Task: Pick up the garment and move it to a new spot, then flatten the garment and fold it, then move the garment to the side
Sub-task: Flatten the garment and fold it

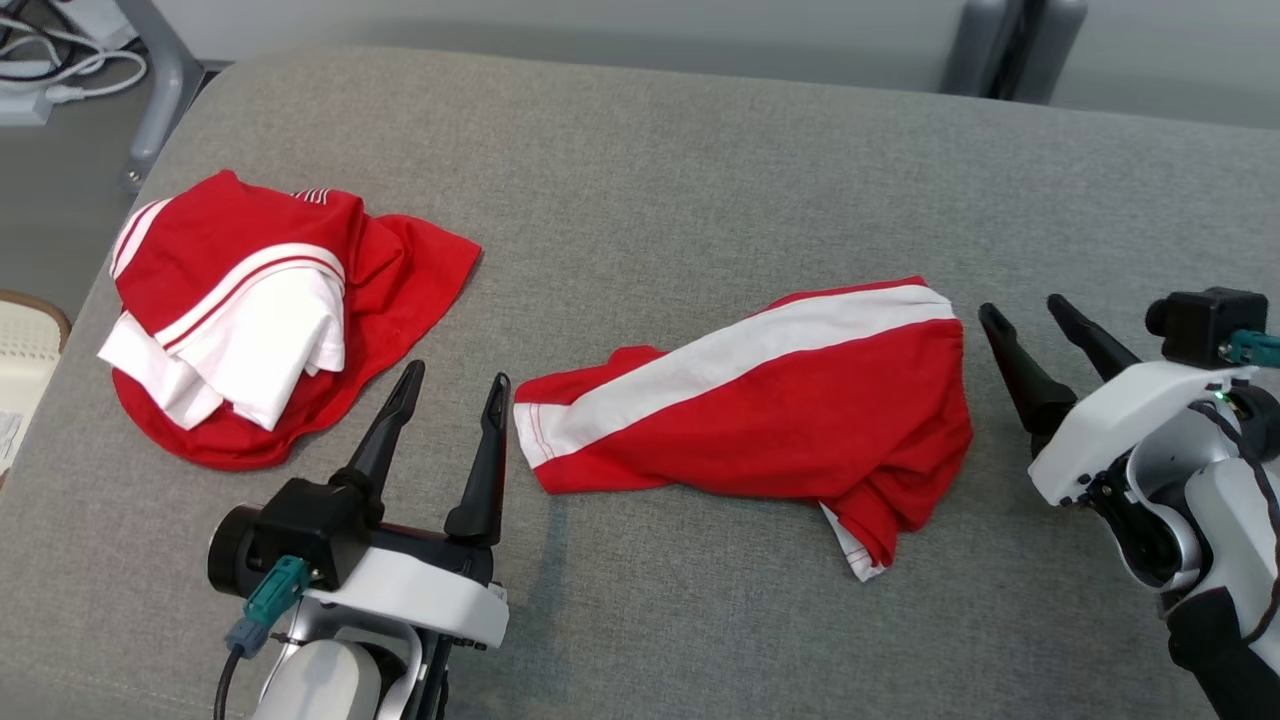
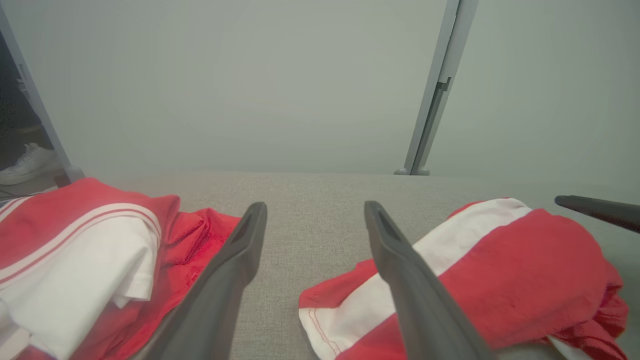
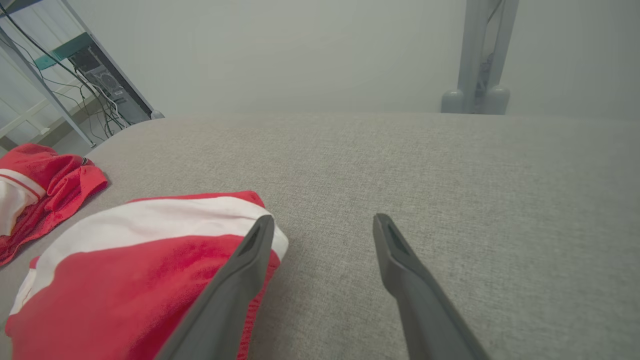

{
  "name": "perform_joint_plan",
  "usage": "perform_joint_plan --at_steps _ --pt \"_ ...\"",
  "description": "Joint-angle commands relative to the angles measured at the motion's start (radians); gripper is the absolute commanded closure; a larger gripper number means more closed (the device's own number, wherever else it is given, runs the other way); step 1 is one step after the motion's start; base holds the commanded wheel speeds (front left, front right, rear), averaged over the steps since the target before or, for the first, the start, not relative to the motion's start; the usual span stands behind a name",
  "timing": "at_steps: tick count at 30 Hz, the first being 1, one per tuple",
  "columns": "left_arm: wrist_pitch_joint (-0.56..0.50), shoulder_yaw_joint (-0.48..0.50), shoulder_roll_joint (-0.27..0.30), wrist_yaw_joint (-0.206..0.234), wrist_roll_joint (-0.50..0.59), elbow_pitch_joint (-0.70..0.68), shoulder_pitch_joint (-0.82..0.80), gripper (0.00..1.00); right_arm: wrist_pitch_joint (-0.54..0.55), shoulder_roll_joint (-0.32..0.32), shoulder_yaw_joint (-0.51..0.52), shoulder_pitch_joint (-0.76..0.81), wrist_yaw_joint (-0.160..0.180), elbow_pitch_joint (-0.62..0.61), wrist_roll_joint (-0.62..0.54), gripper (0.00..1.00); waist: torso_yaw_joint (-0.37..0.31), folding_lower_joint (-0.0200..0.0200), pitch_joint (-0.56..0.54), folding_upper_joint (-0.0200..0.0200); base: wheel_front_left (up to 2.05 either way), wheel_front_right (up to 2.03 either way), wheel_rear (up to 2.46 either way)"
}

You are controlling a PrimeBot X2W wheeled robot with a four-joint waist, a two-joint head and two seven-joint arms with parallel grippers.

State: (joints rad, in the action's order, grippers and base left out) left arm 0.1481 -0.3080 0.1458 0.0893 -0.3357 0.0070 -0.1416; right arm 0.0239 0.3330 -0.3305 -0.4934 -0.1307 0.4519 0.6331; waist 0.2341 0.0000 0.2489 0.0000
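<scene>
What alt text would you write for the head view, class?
Two crumpled red-and-white garments lie on a grey cushion: the left garment and the middle garment. The open left hand and right hand flank the middle one, empty.

No text, brand, number or sign can be read anywhere. The red garment [image 1: 760, 400] with its white band and the red and white pile [image 1: 250, 320] near it on the grey cushion [image 1: 700, 180] show plain cloth and stripes, with no lettering on the sides that face the cameras. A pale object [image 1: 20, 370] at the left edge of the head view carries a small greyish patch that may be print, but it is too small to tell.
</scene>
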Motion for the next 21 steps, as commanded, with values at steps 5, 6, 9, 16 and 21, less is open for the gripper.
perform_joint_plan --at_steps 5,6,9,16,21 --pt "0.031 -0.013 -0.010 -0.018 -0.004 0.045 -0.052 0.00 0.115 0.074 -0.157 -0.087 0.000 0.009 0.171 0.00 0.037 0.0000 0.059 0.0000 0.00 0.00 0.00" --pt "0.037 -0.013 -0.011 -0.017 -0.005 0.051 -0.057 0.00 0.132 0.084 -0.179 -0.099 0.000 0.002 0.201 0.00 0.037 0.0000 0.062 0.0000 0.00 0.00 0.00" --pt "0.046 -0.015 -0.014 -0.020 -0.007 0.068 -0.065 0.00 0.176 0.118 -0.248 -0.125 0.000 -0.013 0.274 0.00 0.035 0.0000 0.070 0.0000 0.00 0.00 0.00" --pt "0.059 -0.016 -0.014 -0.025 -0.011 0.093 -0.080 0.00 0.175 0.168 -0.337 -0.149 0.000 -0.055 0.389 1.00 0.030 0.0000 0.074 0.0000 0.00 0.00 0.00" --pt "0.069 -0.013 -0.012 -0.020 -0.012 0.106 -0.085 0.00 0.112 0.200 -0.375 -0.152 0.000 -0.093 0.447 1.00 0.024 0.0000 0.069 0.0000 0.00 0.00 0.00"
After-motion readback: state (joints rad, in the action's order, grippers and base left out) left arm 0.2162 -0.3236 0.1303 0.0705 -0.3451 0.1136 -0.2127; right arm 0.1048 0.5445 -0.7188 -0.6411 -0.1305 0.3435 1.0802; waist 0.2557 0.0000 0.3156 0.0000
